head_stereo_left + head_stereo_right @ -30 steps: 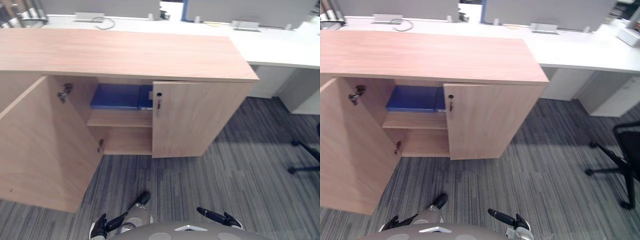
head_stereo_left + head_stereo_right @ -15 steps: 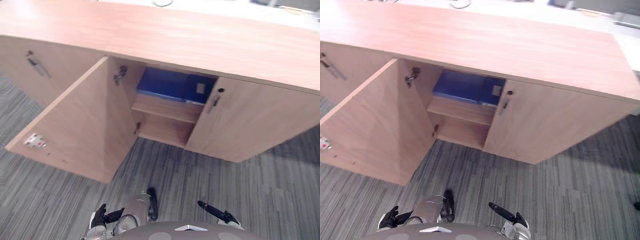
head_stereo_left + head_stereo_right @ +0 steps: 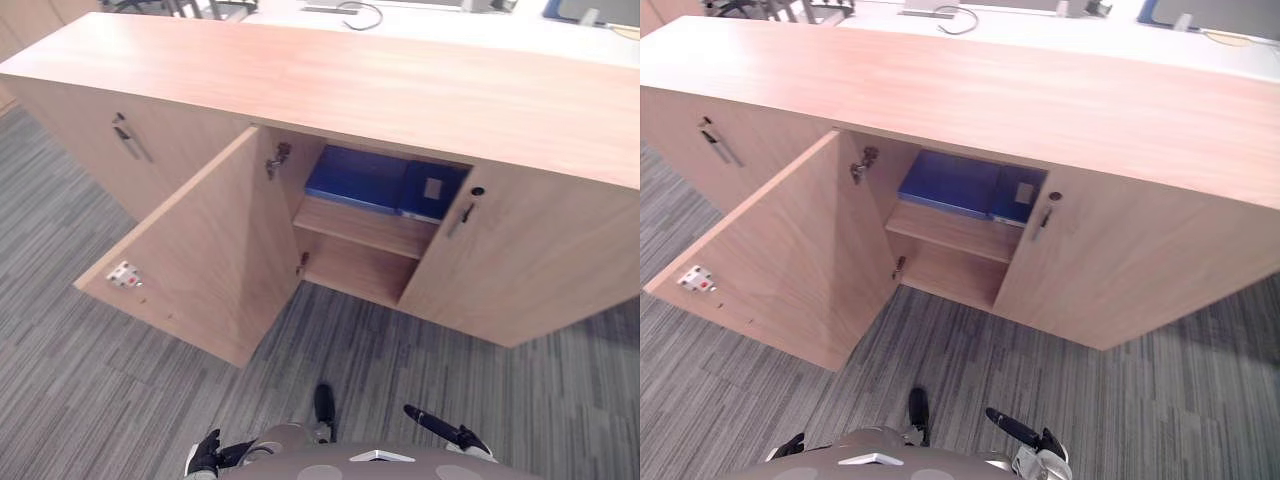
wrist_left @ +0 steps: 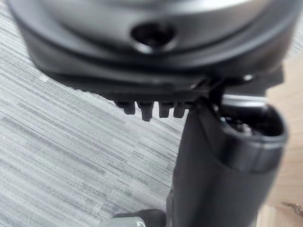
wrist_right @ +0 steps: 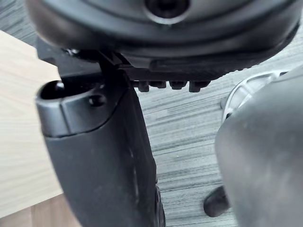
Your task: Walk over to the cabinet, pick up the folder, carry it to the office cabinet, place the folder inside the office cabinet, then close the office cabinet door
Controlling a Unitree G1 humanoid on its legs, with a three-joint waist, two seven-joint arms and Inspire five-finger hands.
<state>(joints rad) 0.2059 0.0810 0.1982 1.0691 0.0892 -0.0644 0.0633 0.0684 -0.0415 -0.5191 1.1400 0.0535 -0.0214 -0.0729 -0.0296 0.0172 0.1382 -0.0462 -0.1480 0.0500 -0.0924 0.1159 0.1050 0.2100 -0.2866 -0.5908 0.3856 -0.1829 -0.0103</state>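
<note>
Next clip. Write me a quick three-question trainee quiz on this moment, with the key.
1. True or false: the blue folder lies on a shelf inside the office cabinet.
2. Which door of the folder's compartment stands open? A) the left door B) the right one C) both
3. Fill in: the floor in front of the cabinet is grey striped ____.
Key: 1 true; 2 A; 3 carpet.
</note>
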